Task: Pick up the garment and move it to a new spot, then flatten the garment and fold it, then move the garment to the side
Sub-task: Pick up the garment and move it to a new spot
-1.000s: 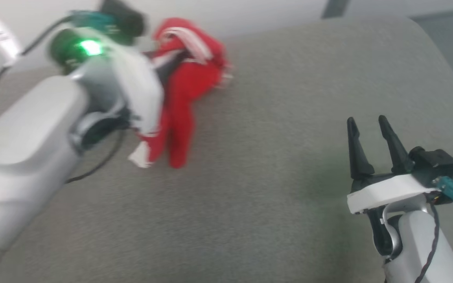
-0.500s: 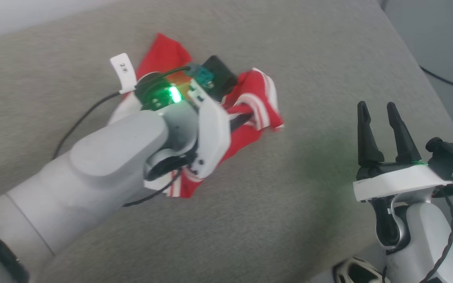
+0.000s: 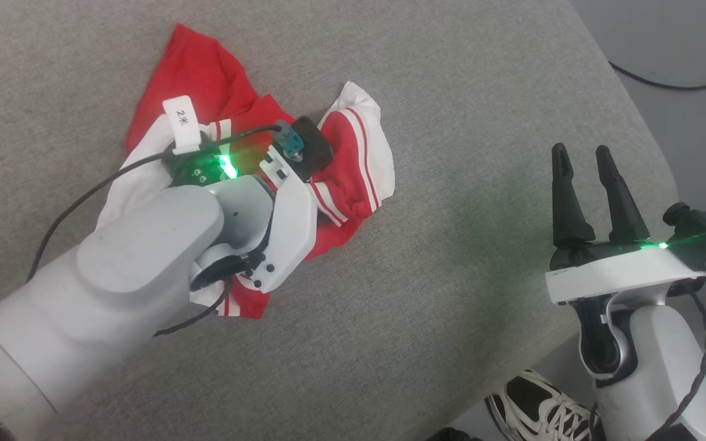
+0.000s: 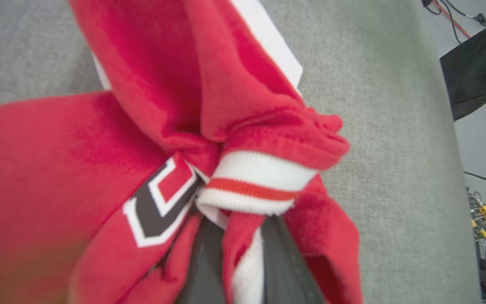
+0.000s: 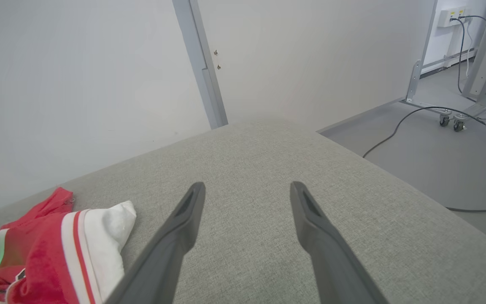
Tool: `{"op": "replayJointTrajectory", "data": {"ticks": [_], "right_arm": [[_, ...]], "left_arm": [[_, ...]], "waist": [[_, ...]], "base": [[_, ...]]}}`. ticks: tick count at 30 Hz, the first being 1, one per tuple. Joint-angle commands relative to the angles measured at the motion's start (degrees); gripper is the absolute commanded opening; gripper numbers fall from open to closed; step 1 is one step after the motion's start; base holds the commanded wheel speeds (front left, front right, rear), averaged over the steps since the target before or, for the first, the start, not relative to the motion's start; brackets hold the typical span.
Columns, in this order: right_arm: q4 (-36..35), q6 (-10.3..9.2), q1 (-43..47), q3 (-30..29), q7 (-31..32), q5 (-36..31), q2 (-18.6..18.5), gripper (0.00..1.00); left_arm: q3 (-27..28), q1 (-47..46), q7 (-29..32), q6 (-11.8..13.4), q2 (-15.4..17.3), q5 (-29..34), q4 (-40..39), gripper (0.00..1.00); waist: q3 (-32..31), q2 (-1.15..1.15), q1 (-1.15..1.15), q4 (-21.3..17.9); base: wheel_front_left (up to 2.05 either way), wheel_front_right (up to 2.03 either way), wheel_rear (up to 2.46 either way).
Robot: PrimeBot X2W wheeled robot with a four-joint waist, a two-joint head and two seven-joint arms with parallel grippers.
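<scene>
Tightly, left gripper [image 4: 236, 236] pinching garment [image 3: 206, 73], right gripper [image 3: 580, 153] wide apart, empty

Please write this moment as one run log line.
left gripper: shut on garment | right gripper: open, empty | garment: crumpled on grey surface

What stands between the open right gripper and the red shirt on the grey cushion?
Nothing visible does. Between the right gripper and the red shirt lies bare grey cushion. The left gripper is shut on the shirt's bunched fabric.
</scene>
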Motion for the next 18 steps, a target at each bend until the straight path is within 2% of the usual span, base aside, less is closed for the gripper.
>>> {"op": "replayJointTrajectory", "data": {"ticks": [1, 2, 7, 12, 13, 18], "right_arm": [[-0.15, 0.0, -0.34, -0.11, -0.18, -0.33, 0.12, 1.0], [-0.17, 0.0, -0.36, -0.3, -0.18, -0.71, 0.12, 1.0], [0.51, 0.0, -0.37, -0.98, -0.19, -3.85, 0.09, 1.0], [1.23, 0.0, -0.13, -1.77, -0.18, -7.74, 0.09, 1.0], [1.23, 0.0, -0.13, -1.77, -0.18, -7.74, 0.09, 1.0], [2.49, 0.0, 0.15, -2.44, -0.19, -11.58, 0.09, 1.0]], "left_arm": [[-3.71, 5.86, 2.84, 0.09, 1.79, 1.25, 2.67, 0.66], [-3.71, 5.57, 2.62, 0.09, 1.88, 1.6, 2.56, 1.0], [-2.61, 2.22, -2.9, 0.29, 1.02, 0.4, 1.84, 1.0], [-2.08, 0.09, -11.39, 0.12, -1.47, -6.13, -0.21, 1.0], [-2.08, 0.09, -11.39, 0.12, -1.47, -6.13, -0.21, 1.0], [-2.11, 1.41, -18.34, 0.08, -1.06, -11.61, -2.33, 1.0]], "waist": [[-0.21, 0.0, 0.0, 0.71], [-0.43, 0.0, 0.0, 1.23], [-3.43, 0.0, 0.0, 5.37], [-7.94, 0.0, 0.0, 10.91], [-7.94, 0.0, 0.0, 10.91], [-11.78, 0.0, 0.0, 16.41]], "base": [[0.0, 0.0, 0.0], [0.0, 0.0, 0.0], [0.0, 0.0, 0.0], [0.0, 0.0, 0.0], [0.0, 0.0, 0.0], [0.0, 0.0, 0.0]]}}
